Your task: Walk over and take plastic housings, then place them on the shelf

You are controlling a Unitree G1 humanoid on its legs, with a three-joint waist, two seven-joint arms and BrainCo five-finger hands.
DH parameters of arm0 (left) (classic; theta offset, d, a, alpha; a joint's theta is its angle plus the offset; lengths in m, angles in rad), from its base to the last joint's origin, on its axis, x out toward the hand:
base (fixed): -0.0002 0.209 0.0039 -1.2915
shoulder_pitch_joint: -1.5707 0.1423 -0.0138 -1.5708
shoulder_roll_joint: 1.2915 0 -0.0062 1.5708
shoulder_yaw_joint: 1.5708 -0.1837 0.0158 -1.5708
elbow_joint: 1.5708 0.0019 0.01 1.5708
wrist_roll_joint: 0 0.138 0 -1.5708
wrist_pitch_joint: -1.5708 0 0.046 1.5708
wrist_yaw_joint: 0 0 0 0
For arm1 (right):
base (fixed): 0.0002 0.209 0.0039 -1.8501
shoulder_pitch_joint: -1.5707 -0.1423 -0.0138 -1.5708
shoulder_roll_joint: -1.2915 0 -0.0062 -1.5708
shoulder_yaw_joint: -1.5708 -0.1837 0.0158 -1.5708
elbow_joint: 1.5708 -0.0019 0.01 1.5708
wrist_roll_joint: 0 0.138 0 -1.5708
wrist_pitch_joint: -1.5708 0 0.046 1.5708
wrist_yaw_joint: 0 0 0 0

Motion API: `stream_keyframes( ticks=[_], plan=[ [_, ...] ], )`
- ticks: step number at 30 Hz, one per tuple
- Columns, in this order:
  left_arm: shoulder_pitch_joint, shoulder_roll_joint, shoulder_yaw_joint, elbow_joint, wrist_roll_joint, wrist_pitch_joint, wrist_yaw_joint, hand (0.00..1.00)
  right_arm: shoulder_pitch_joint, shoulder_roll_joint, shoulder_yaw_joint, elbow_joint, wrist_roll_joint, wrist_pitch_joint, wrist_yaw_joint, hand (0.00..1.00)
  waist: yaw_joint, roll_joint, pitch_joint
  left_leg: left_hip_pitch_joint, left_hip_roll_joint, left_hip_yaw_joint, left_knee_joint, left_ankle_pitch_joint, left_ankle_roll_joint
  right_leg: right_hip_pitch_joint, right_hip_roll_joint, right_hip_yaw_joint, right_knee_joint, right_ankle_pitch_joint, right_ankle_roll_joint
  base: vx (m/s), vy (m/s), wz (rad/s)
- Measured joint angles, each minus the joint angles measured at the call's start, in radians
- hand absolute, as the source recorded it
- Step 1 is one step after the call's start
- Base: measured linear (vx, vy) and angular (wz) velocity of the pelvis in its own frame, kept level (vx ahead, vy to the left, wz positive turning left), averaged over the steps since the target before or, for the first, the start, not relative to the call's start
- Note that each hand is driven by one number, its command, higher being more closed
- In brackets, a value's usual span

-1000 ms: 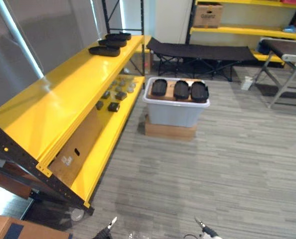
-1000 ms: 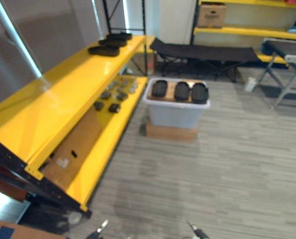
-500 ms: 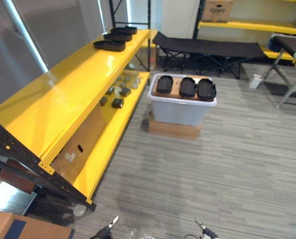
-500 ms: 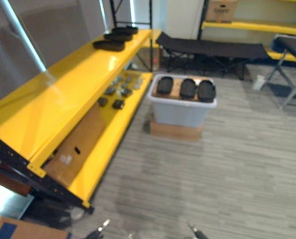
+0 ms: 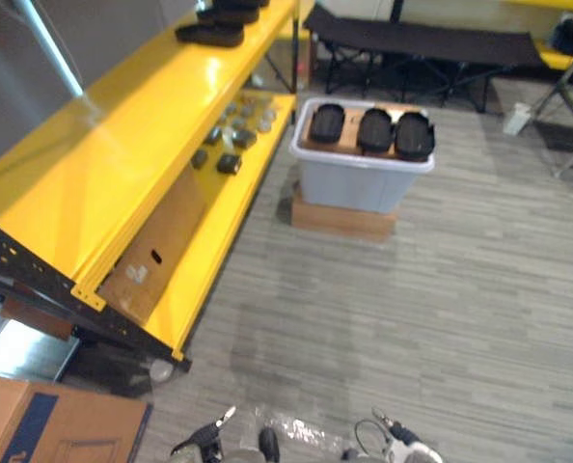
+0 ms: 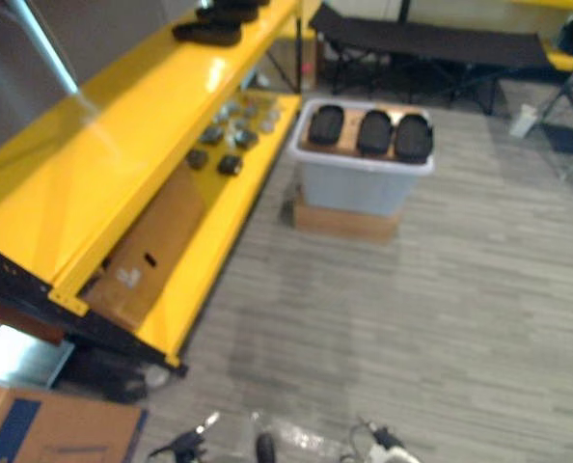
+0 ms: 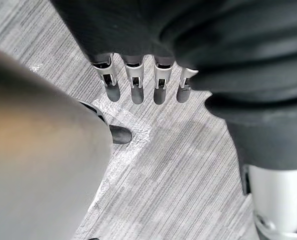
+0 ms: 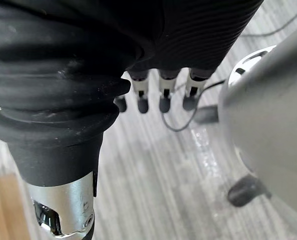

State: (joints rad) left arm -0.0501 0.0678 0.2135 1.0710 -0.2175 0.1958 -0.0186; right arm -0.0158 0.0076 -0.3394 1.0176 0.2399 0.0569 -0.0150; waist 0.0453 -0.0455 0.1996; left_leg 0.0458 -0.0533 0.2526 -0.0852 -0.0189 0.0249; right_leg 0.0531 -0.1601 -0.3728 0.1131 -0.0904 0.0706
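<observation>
Presently: a grey plastic bin (image 5: 359,188), set on a flat cardboard box (image 5: 342,218) on the floor (image 5: 441,318), carries three black plastic housings (image 5: 374,130) side by side on its top. Further housings (image 5: 209,34) lie at the far end of the yellow shelf (image 5: 122,135). Both the left hand (image 7: 134,86) and the right hand (image 8: 164,93) hang above the floor, fingers straight, holding nothing.
</observation>
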Motion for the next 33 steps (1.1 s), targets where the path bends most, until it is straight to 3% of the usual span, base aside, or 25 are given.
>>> stream_keyframes(
  ticks=[7,9,12,16,22,25,27,28,29,33],
  plan=[
    [-0.031,-0.029,-0.039,-0.032,0.001,-0.022,0.018,0.00,-0.008,0.017,0.020,-0.034,-0.002,-0.013,-0.002,0.00,0.009,-0.006,0.010,-0.021,0.002,-0.025,0.002,0.004,0.010,-0.031,-0.001,0.022,0.033,-0.007,-0.007,0.10,0.000,0.13],
    [-0.032,-0.038,-0.040,-0.035,0.001,-0.033,0.018,0.00,-0.006,0.031,0.020,-0.037,-0.003,-0.013,-0.002,0.00,0.010,-0.005,0.011,-0.003,0.009,-0.030,0.015,-0.010,0.011,-0.013,0.001,0.024,0.047,-0.010,-0.012,0.12,-0.003,0.12],
    [-0.030,-0.046,-0.040,-0.039,0.001,-0.056,0.037,0.00,-0.002,0.044,0.020,-0.050,-0.013,-0.012,-0.004,0.00,0.021,-0.002,0.011,-0.008,0.024,-0.025,0.127,-0.082,0.006,0.022,0.001,0.036,0.066,-0.018,-0.025,0.12,0.007,-0.06],
    [-0.027,-0.058,-0.040,-0.038,-0.002,-0.093,0.075,0.00,0.004,0.046,0.019,-0.055,-0.026,-0.002,-0.007,0.00,0.025,-0.001,0.010,0.010,0.026,-0.025,0.133,-0.087,0.003,0.045,0.001,0.045,0.063,-0.020,-0.027,0.07,0.002,0.02],
    [-0.014,-0.056,-0.034,-0.030,0.001,-0.107,0.085,0.00,0.038,0.045,0.018,-0.051,-0.004,0.024,0.014,0.00,0.024,0.001,-0.003,0.069,0.034,-0.020,0.139,-0.107,-0.010,0.106,0.001,0.046,0.055,-0.018,-0.025,0.03,-0.013,-0.03],
    [-0.009,-0.055,-0.029,-0.030,0.002,-0.114,0.084,0.00,0.039,0.034,0.020,-0.050,0.002,0.040,0.027,0.00,0.025,0.001,-0.002,0.071,0.043,-0.007,0.184,-0.168,0.005,0.036,-0.034,0.053,0.250,-0.061,0.047,-0.02,0.030,-0.18],
    [0.002,-0.051,-0.038,-0.030,0.006,-0.115,0.084,0.00,0.043,0.011,0.015,-0.050,0.003,0.035,0.038,0.00,0.004,0.012,-0.004,0.074,0.058,-0.020,0.251,-0.218,0.020,-0.119,-0.084,0.087,0.568,-0.071,0.037,-0.01,0.048,0.06],
    [0.007,-0.043,-0.038,-0.029,0.017,-0.114,0.084,0.00,0.047,0.008,0.011,-0.049,0.004,0.034,0.039,0.00,-0.002,0.010,-0.005,0.072,0.067,-0.026,0.270,-0.229,0.020,-0.134,-0.082,0.090,0.580,-0.096,0.034,0.02,0.030,0.23],
    [0.013,-0.030,-0.035,-0.028,0.043,-0.111,0.084,0.00,0.055,0.007,0.006,-0.049,0.007,0.031,0.041,0.00,-0.002,0.007,-0.008,0.072,0.085,-0.028,0.293,-0.245,0.013,-0.159,-0.079,0.078,0.555,-0.120,0.024,0.07,0.004,0.16],
    [0.042,-0.023,-0.002,-0.025,0.090,-0.094,0.089,0.00,0.076,0.005,-0.057,-0.048,0.021,0.021,0.042,0.00,-0.002,0.024,-0.014,0.056,0.151,-0.038,0.364,-0.295,-0.021,-0.211,-0.063,0.039,0.318,-0.099,0.031,0.13,-0.056,0.02]
  ],
)
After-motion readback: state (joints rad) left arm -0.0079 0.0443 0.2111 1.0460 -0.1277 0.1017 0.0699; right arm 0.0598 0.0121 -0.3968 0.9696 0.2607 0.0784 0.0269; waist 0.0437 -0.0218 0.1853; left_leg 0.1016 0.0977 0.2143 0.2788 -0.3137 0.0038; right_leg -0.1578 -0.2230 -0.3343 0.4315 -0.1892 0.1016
